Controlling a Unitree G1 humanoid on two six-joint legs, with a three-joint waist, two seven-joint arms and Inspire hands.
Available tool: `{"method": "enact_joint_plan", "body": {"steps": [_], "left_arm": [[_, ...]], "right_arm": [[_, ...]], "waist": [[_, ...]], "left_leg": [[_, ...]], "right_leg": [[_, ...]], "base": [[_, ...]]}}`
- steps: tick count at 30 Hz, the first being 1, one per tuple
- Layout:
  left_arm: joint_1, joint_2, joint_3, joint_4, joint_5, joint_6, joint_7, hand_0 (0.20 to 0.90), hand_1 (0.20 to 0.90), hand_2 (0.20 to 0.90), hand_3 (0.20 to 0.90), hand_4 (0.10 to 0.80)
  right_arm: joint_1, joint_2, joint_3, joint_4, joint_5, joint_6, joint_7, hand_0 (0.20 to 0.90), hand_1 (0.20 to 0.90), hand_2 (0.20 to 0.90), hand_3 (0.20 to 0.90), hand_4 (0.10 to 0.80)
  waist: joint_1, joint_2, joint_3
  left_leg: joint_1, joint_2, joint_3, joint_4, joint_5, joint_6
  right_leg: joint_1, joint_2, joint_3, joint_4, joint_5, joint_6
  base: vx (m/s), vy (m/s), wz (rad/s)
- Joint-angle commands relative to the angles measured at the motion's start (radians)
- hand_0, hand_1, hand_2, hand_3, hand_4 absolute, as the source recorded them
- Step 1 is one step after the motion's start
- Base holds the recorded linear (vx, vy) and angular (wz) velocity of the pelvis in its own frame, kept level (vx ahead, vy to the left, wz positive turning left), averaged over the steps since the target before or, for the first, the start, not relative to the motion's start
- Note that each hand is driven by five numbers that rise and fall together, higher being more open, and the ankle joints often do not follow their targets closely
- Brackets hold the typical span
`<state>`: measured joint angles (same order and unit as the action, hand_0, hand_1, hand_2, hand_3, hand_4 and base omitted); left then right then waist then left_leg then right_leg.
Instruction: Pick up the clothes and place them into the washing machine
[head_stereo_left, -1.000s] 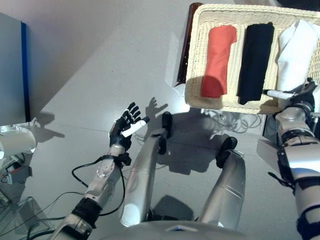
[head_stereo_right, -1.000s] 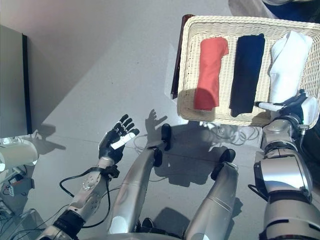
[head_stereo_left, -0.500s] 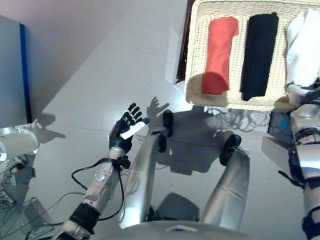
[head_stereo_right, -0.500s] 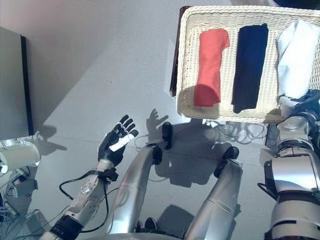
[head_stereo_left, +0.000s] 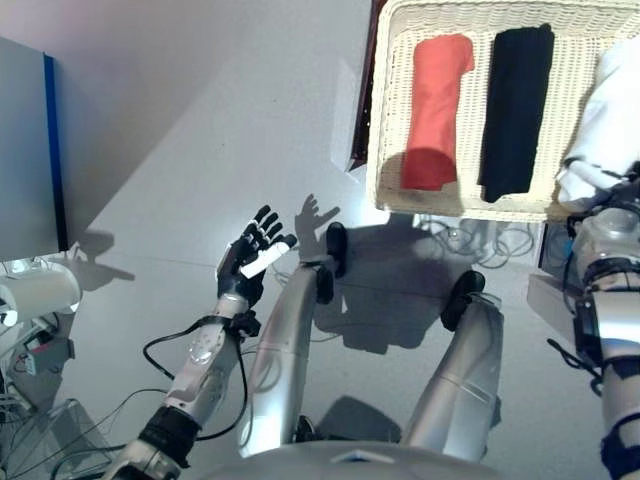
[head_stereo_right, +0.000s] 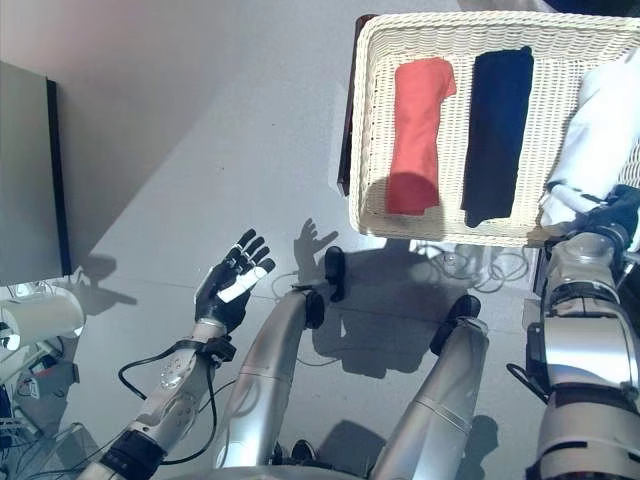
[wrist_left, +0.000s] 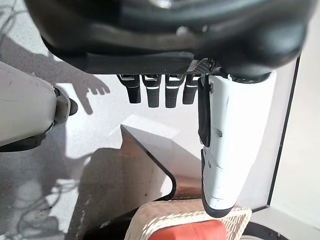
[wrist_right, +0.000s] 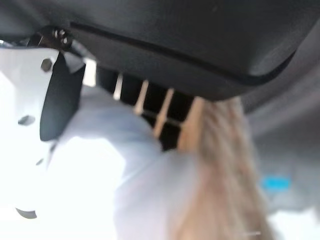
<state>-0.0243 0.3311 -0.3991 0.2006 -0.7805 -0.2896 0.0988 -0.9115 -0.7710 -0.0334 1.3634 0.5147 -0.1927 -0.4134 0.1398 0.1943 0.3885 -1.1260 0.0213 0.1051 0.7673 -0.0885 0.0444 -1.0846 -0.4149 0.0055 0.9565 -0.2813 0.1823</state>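
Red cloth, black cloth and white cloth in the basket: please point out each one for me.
red cloth (head_stereo_right: 418, 130), right eye view, middle of the folded strip.
black cloth (head_stereo_right: 497, 130), right eye view, middle of the folded strip.
white cloth (head_stereo_right: 600, 140), right eye view, its upper folded part.

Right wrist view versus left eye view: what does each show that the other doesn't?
Only the right wrist view shows the right hand from close, its fingers on the white garment. Only the left eye view shows the left hand open over the floor, the red garment and the dark garment. Both show the white garment and the wicker basket.
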Motion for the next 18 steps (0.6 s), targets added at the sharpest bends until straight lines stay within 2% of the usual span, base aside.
{"method": "enact_joint_plan", "body": {"steps": [1, 4, 6, 12, 17, 18], "left_arm": [[0.018, 0.010, 0.070, -0.006, -0.001, -0.063, 0.021, 0.900, 0.900, 0.900, 0.900, 0.800], [0.021, 0.004, 0.075, 0.006, -0.015, -0.064, 0.028, 0.900, 0.900, 0.900, 0.900, 0.800], [0.026, 0.002, 0.077, 0.007, -0.024, -0.064, 0.029, 0.900, 0.900, 0.900, 0.900, 0.800], [0.026, -0.002, 0.077, 0.017, -0.033, -0.076, 0.029, 0.900, 0.900, 0.900, 0.900, 0.800], [0.021, -0.015, 0.062, 0.022, -0.033, -0.067, 0.035, 0.900, 0.900, 0.900, 0.900, 0.800], [0.023, -0.016, 0.058, 0.023, -0.037, -0.065, 0.033, 0.900, 0.900, 0.900, 0.900, 0.800]], "right_arm": [[0.104, 0.071, -0.083, -0.088, 0.261, -0.129, -0.003, 0.200, 0.200, 0.200, 0.200, 0.300], [0.118, 0.130, -0.153, -0.150, 0.413, -0.202, 0.014, 0.200, 0.200, 0.200, 0.200, 0.300], [0.123, 0.154, -0.175, -0.173, 0.452, -0.223, 0.013, 0.200, 0.200, 0.200, 0.200, 0.300], [0.110, 0.157, -0.174, -0.264, 0.464, -0.273, -0.002, 0.200, 0.200, 0.200, 0.200, 0.300], [0.089, 0.227, -0.290, -0.342, 0.671, -0.386, 0.021, 0.200, 0.200, 0.200, 0.200, 0.300], [0.087, 0.228, -0.308, -0.334, 0.689, -0.391, 0.020, 0.200, 0.200, 0.200, 0.200, 0.300]], "waist": [[-0.040, -0.016, -0.018], [-0.054, -0.021, -0.015], [-0.059, -0.022, -0.017], [-0.071, -0.029, -0.023], [-0.075, -0.026, -0.034], [-0.077, -0.022, -0.031]], "left_leg": [[0.091, 0.079, -0.086, 0.089, -0.154, -0.145], [0.114, 0.086, -0.082, 0.070, -0.154, -0.149], [0.132, 0.090, -0.079, 0.049, -0.149, -0.149], [0.191, 0.093, -0.062, -0.026, -0.121, -0.150], [0.214, 0.094, -0.057, -0.040, -0.120, -0.148], [0.206, 0.091, -0.054, -0.043, -0.096, -0.144]], "right_leg": [[0.045, 0.019, 0.036, -0.083, 0.076, -0.020], [0.066, 0.027, 0.034, -0.104, 0.078, -0.019], [0.084, 0.033, 0.033, -0.128, 0.087, -0.016], [0.141, 0.036, 0.024, -0.205, 0.122, -0.006], [0.161, 0.041, 0.028, -0.218, 0.117, -0.006], [0.154, 0.039, 0.027, -0.224, 0.140, -0.011]], "base": [[-0.007, -0.021, -0.06], [-0.002, 0.004, -0.10], [0.007, -0.001, -0.14], [0.002, 0.006, -0.10], [-0.012, 0.014, -0.17], [0.006, 0.006, -0.06]]}}
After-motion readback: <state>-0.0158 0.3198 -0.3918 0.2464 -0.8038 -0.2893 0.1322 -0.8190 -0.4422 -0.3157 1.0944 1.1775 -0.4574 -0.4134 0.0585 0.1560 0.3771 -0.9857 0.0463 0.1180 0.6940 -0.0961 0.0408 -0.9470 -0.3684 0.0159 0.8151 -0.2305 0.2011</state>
